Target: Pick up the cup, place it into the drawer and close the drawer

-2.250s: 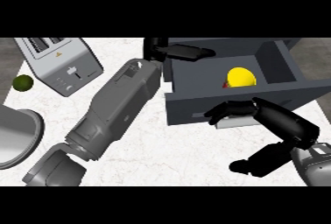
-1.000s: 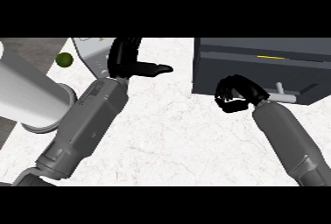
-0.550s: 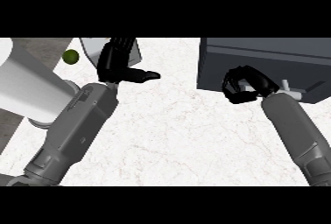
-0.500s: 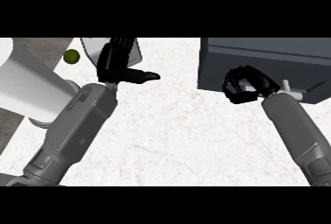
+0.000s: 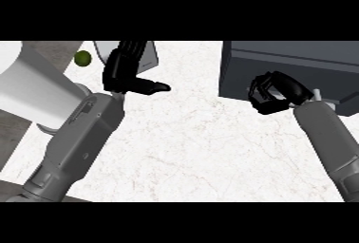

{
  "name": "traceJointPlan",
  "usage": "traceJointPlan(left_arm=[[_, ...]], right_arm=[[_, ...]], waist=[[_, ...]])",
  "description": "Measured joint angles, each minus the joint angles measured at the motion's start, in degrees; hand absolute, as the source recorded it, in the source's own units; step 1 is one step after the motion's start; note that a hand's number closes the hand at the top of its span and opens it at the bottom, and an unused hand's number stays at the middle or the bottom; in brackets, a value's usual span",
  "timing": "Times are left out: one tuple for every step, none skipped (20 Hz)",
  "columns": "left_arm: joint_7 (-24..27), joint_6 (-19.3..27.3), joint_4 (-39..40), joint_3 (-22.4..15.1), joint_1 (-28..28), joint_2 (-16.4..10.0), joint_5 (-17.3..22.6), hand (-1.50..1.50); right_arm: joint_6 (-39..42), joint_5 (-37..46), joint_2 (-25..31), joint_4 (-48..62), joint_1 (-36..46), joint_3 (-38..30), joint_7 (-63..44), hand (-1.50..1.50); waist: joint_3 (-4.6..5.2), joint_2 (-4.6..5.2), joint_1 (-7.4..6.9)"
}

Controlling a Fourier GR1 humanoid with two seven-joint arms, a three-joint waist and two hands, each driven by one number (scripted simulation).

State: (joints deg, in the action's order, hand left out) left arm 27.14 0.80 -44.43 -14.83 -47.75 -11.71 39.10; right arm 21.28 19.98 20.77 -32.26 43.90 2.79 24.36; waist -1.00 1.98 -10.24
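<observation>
The dark grey drawer (image 5: 294,66) fills the upper right and shows only its closed front and top. No cup shows anywhere; the drawer's inside is hidden. My right hand (image 5: 277,92) lies against the drawer front with its fingers curled and nothing in them. A small grey handle (image 5: 319,95) sticks out just right of that wrist. My left hand (image 5: 129,71) hangs over the counter at upper left, fingers straight and thumb pointing right, holding nothing.
A large white cylinder (image 5: 32,88) lies at the left edge beside my left forearm. A green round fruit (image 5: 82,58) sits behind it. Part of a grey toaster (image 5: 151,52) shows behind my left hand. White marble counter (image 5: 203,142) spreads between the arms.
The drawer was open with a yellow cup inside; now it is closed and the cup is out of sight. My right hand has stayed at the drawer front.
</observation>
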Motion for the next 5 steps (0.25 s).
traceJointPlan(left_arm=[[-0.1,-0.2,-0.2,0.0,0.2,-0.1,0.1,-1.5],[-0.1,-0.4,-0.3,0.0,0.4,-0.1,0.2,-1.5],[0.0,-0.7,-0.4,0.0,0.8,-0.1,0.2,-1.5],[-0.1,-0.9,-0.5,0.0,0.9,-0.2,0.3,-1.5],[-0.1,-1.0,-0.6,0.1,0.9,-0.2,0.4,-1.5]], right_arm=[[0.5,-0.3,0.2,-0.2,-0.2,-0.1,0.0,1.5],[1.0,-0.6,0.3,-0.6,-0.3,-0.2,0.1,1.5],[1.6,-0.9,0.6,-0.8,-0.5,-0.3,0.1,1.5],[2.1,-1.2,0.7,-1.1,-0.6,-0.4,0.0,1.5],[2.6,-1.4,0.8,-1.3,-0.7,-0.4,0.0,1.5]], waist=[[-0.03,0.07,-0.13],[-0.06,0.19,-0.23],[-0.07,0.27,-0.42],[-0.11,0.37,-0.46],[-0.18,0.44,-0.51]])
